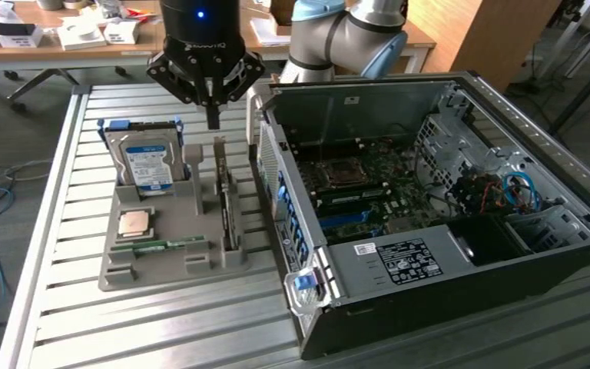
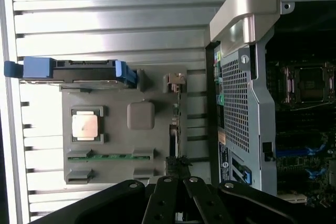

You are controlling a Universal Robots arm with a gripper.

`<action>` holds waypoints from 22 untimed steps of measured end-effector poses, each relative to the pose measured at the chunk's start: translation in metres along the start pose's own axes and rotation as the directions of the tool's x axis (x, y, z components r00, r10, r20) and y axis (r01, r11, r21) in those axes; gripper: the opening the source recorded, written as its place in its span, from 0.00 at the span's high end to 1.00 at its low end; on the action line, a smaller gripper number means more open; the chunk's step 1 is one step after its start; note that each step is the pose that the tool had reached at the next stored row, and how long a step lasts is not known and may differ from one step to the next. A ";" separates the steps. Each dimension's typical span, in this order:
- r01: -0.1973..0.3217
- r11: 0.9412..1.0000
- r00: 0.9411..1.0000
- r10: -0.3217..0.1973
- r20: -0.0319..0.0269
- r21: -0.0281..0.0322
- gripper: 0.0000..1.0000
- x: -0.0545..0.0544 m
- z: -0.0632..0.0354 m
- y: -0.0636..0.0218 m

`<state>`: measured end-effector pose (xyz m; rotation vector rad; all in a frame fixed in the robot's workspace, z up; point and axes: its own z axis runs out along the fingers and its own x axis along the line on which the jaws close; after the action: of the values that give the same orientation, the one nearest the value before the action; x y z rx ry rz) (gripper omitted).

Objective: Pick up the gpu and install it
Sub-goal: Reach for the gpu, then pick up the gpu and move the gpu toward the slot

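At the exterior view's left, we see the hard drive standing upright in the grey tray on the slatted counter. Along the tray's right-hand side the gpu stands on its thin edge in a slot. Its long axis runs from the tray's far end toward the near end. The pincer hangs just above the card's far end and clear of it, fingers drawn narrow and holding nothing. We judge most of the card lies below the tips and nearer the camera. Furthest right sits the open computer case.
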<state>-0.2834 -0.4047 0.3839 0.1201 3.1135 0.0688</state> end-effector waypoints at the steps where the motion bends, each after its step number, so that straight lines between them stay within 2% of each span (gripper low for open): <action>1: 0.000 1.000 1.000 0.000 0.000 0.000 0.89 0.000 -0.0001 -0.0017; 10: 0.000 1.000 1.000 0.000 0.000 0.000 0.89 -0.001 -0.0006 -0.0152; 22: 0.000 1.000 1.000 0.000 0.000 0.000 0.89 -0.001 -0.0007 -0.0155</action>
<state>-0.2834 -0.4203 0.3839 0.1201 3.1135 0.0686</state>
